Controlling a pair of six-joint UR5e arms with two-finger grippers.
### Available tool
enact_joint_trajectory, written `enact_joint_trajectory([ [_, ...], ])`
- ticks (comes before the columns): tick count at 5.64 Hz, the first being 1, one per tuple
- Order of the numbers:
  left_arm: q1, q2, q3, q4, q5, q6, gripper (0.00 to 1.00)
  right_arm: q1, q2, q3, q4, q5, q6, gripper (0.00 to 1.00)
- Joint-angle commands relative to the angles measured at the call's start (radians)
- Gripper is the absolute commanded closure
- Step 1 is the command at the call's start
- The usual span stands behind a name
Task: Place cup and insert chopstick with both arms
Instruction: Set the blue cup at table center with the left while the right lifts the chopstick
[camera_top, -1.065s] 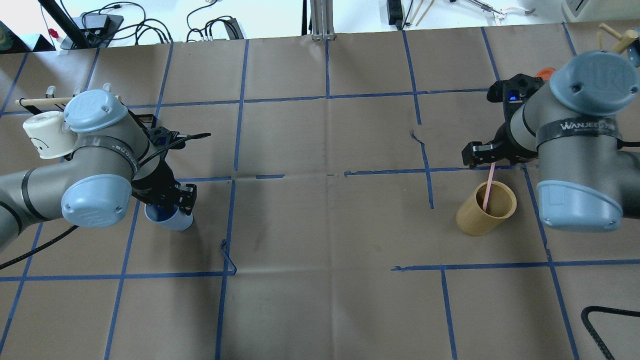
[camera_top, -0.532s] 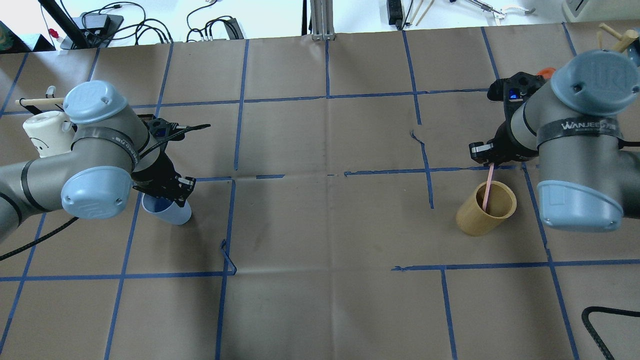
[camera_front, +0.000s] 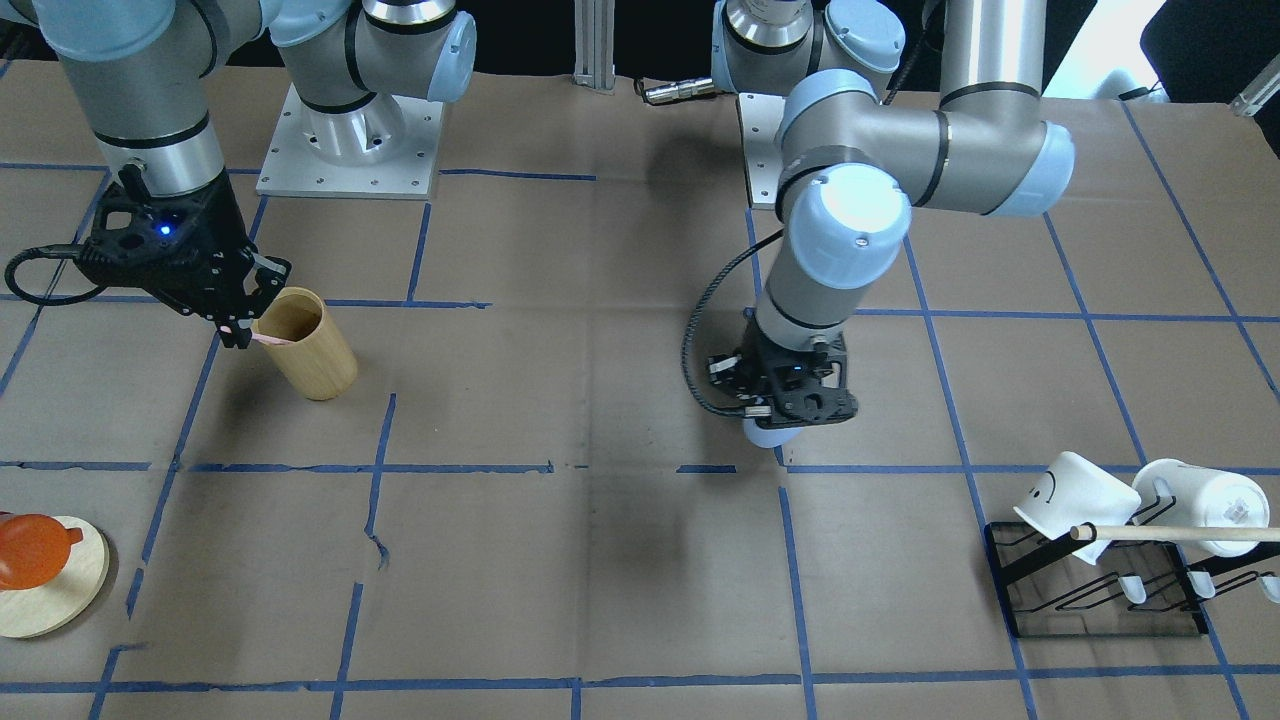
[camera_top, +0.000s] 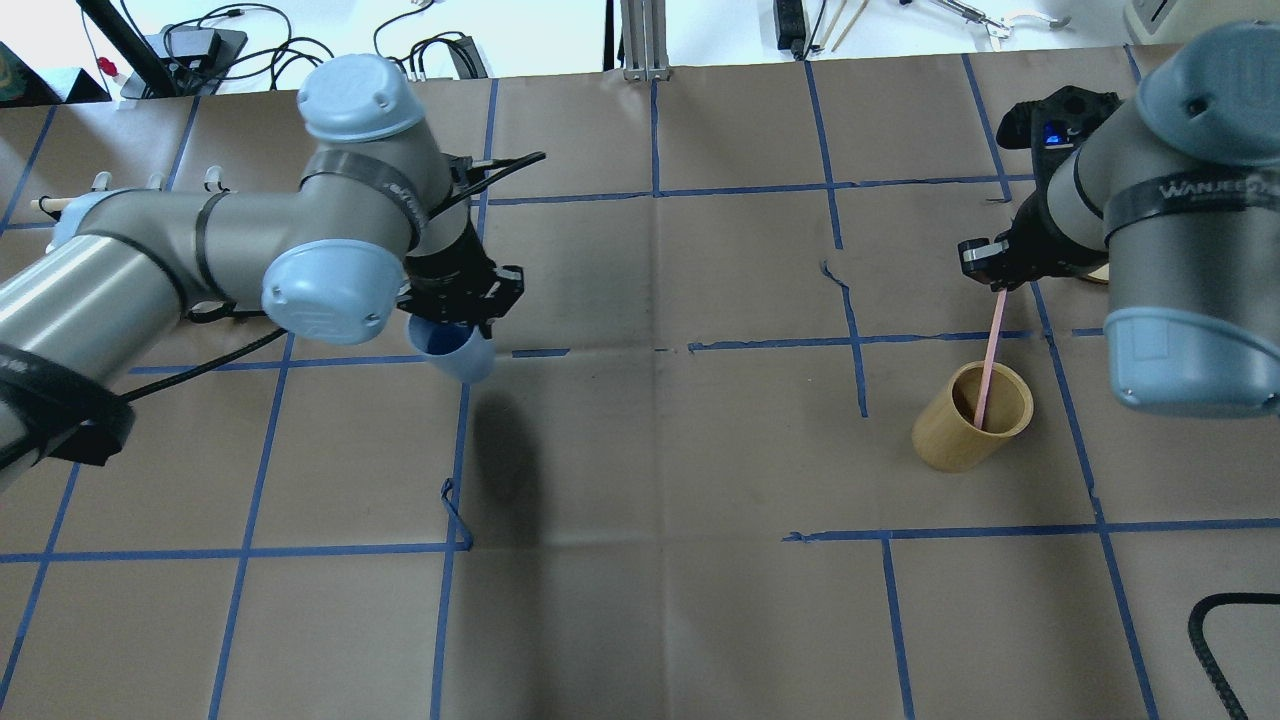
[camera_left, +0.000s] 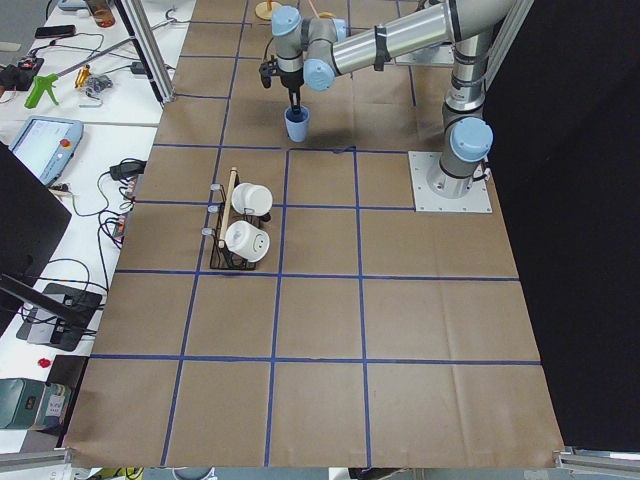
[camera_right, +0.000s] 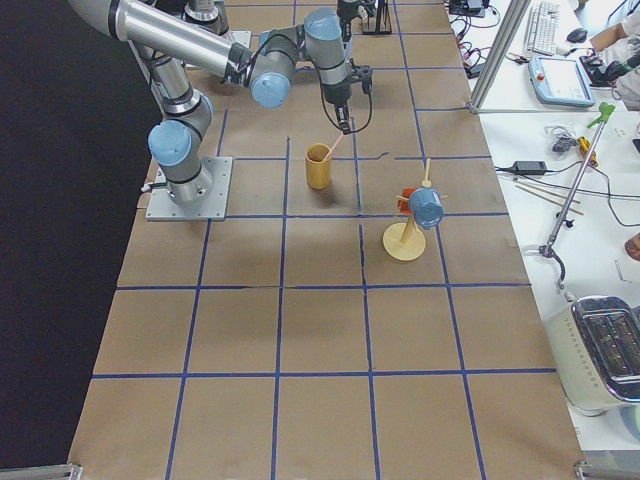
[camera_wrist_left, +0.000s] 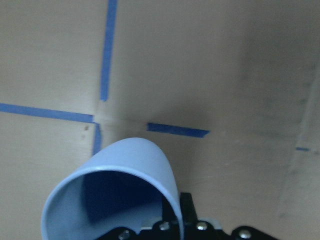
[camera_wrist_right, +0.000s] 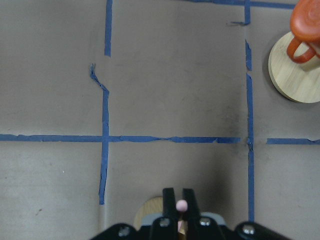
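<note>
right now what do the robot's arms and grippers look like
Left arm and right arm: grey tubes with light-blue rounded joint caps. Left gripper and right gripper: black, boxy, two-fingered, blue lights. A black cable loops to the left one; the right arm's black band reads WANJEED.

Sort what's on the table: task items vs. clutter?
Job in hand:
blue cup, held in the left claw
pink chopstick, held in the right claw, lower end inside the bamboo holder

Lying about:
white mugs on the black rack
orange cup on the wooden stand
</note>
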Motion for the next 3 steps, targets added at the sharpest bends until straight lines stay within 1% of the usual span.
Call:
enact_joint_trajectory([
  [1,-0.192,-0.147,0.166,0.011,-0.015,-0.346,0.94,0.006,0.023,-0.260,0.289,0.006,0.013,0.91],
  [2,-0.207,-0.166,0.175,0.031,-0.033,-0.399,0.92,0.009,0.069,-0.374,0.411,0.009,0.058,0.91],
  [3,-0.209,-0.166,0.174,0.041,-0.064,-0.398,0.82,0.020,0.121,-0.477,0.523,0.015,0.116,0.91],
])
